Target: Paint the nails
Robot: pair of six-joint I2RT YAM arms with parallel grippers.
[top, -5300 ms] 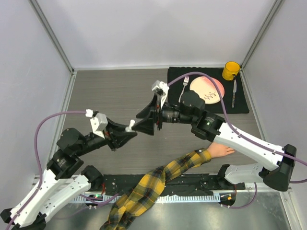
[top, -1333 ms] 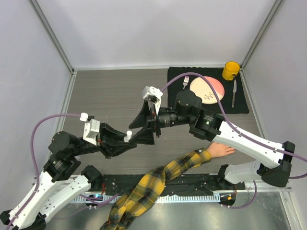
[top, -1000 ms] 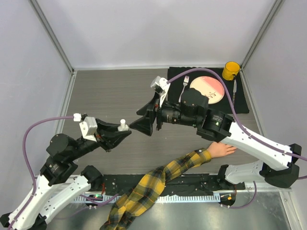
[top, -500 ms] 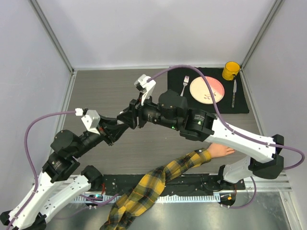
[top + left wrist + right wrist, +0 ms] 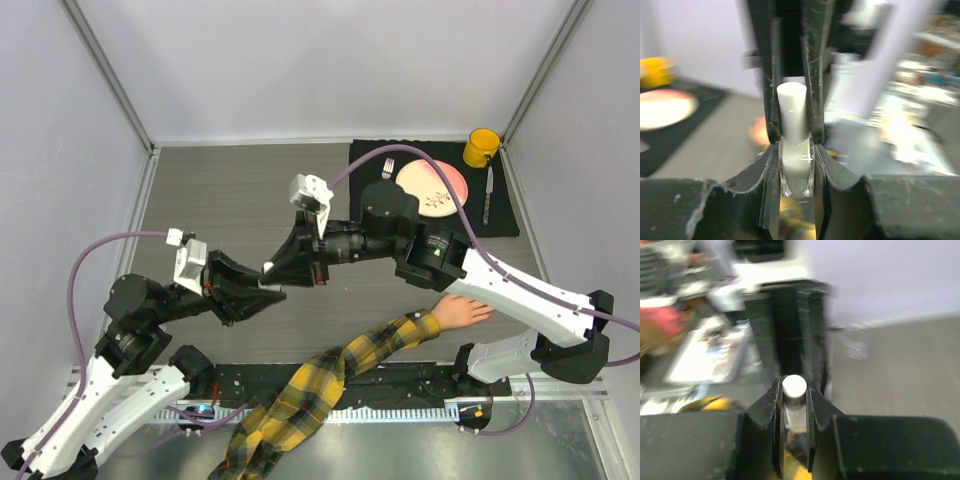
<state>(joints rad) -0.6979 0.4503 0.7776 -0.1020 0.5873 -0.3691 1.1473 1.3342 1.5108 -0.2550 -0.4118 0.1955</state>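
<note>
My left gripper [image 5: 264,291] is shut on a small clear bottle [image 5: 796,170], held above the table. My right gripper [image 5: 282,272] meets it from the right, its jaws closed on the bottle's white cap [image 5: 794,386]. In the left wrist view the cap [image 5: 791,107] stands between the right gripper's dark fingers [image 5: 812,75]. The peach mannequin hand [image 5: 462,312] lies palm down at the near right, its plaid sleeve [image 5: 340,375] trailing to the front edge. The nails are too small to make out.
A black mat [image 5: 505,220] at the back right carries a pink plate [image 5: 432,188], a fork [image 5: 385,172], a knife [image 5: 488,195] and a yellow mug [image 5: 481,147]. Grey walls enclose the table on three sides.
A second ago the right gripper stood open, apart from the bottle. It has since come onto the white cap and closed on it. The left arm shifted slightly with the bottle.
</note>
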